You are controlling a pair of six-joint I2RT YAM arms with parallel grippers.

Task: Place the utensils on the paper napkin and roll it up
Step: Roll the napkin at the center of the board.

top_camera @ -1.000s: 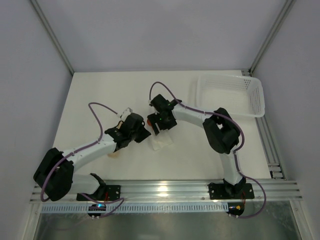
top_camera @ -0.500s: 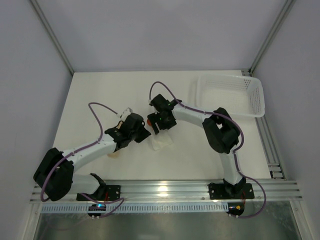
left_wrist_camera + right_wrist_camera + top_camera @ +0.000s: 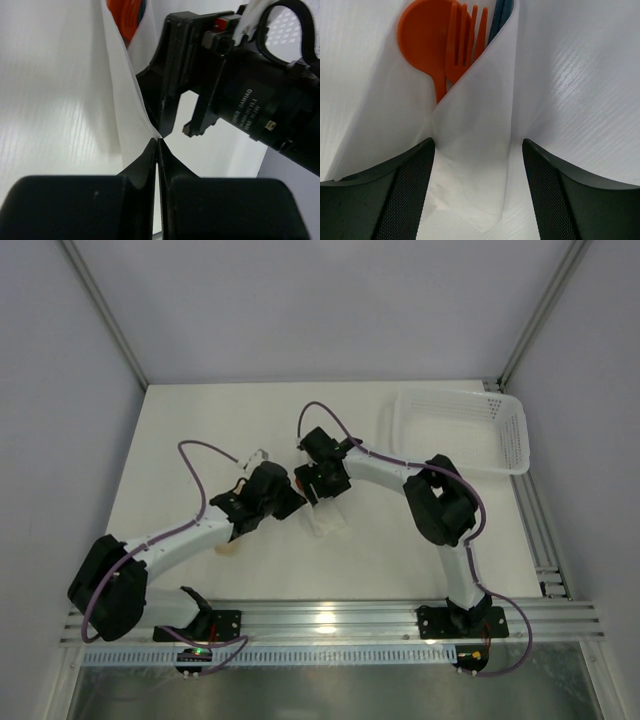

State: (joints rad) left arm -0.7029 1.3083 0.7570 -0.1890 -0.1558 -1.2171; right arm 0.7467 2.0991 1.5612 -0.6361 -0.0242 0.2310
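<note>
Left gripper (image 3: 157,146) clenched on the paper napkin (image 3: 475,130) fold, right gripper (image 3: 477,150) released astride it — advise rolling tight, keeping orange spoon (image 3: 420,31), upper left, tucked in.

Overhead view: bright, even, diffuse light from above. The white worktop (image 3: 200,430) is close to washed out, with only soft, faint shadows beneath both arms. There is a sharp glare patch on the aluminium rail (image 3: 325,618) at the near edge.

Left wrist view: the left claw (image 3: 157,150) is a near-black, defocused mass. The black motor housing (image 3: 250,100) beyond it is crisp, its lettering legible.

Right wrist view: the right claw (image 3: 477,145) is blurred at both lower corners. The orange plastic spoon (image 3: 420,30) ahead of it is sharp. The thin white paper napkin (image 3: 485,90) between the fingers carries grey fold shadows. A streaky sheen lies right of the claw.
</note>
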